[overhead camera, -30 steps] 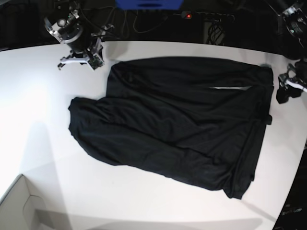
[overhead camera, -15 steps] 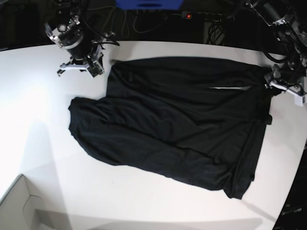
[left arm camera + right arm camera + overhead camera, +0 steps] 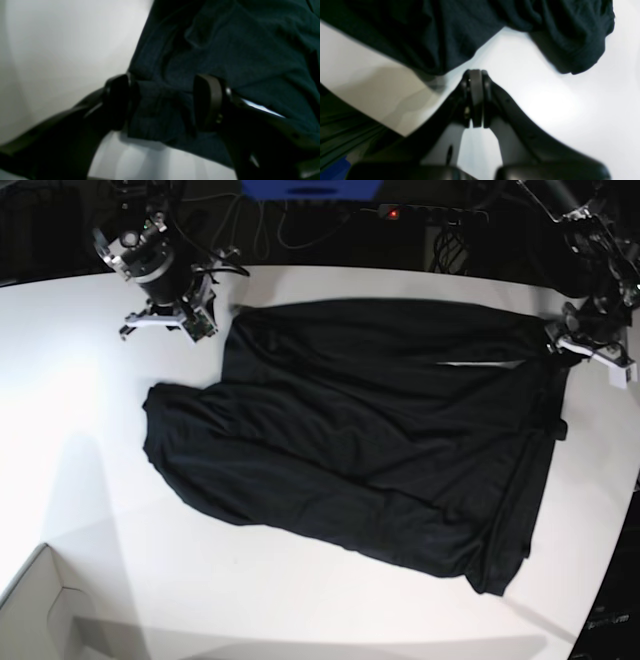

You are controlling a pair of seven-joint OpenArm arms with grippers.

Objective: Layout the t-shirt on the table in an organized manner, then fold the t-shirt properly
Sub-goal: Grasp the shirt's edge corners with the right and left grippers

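Observation:
The black t-shirt (image 3: pixel 370 440) lies spread and wrinkled across the white table (image 3: pixel 90 480), its far edge roughly straight and its near edge slanted. At the shirt's far right corner, my left gripper (image 3: pixel 572 345) is open. In the left wrist view this gripper (image 3: pixel 162 100) straddles a bunched fold of the t-shirt (image 3: pixel 237 50), with one of its fingers (image 3: pixel 117 100) at the cloth's edge. My right gripper (image 3: pixel 170 315) sits by the shirt's far left corner. In the right wrist view it (image 3: pixel 476 75) is shut and empty, just short of the cloth (image 3: pixel 432 37).
A white box corner (image 3: pixel 40 610) shows at the near left. Behind the table's far edge are cables, a power strip with a red light (image 3: pixel 395 213) and a blue object (image 3: pixel 310 188). The table's curved edge runs down the right side.
My left arm has moved in from the table's right edge onto the shirt's far right corner. The right arm has shifted slightly toward the near edge. The shirt lies as before.

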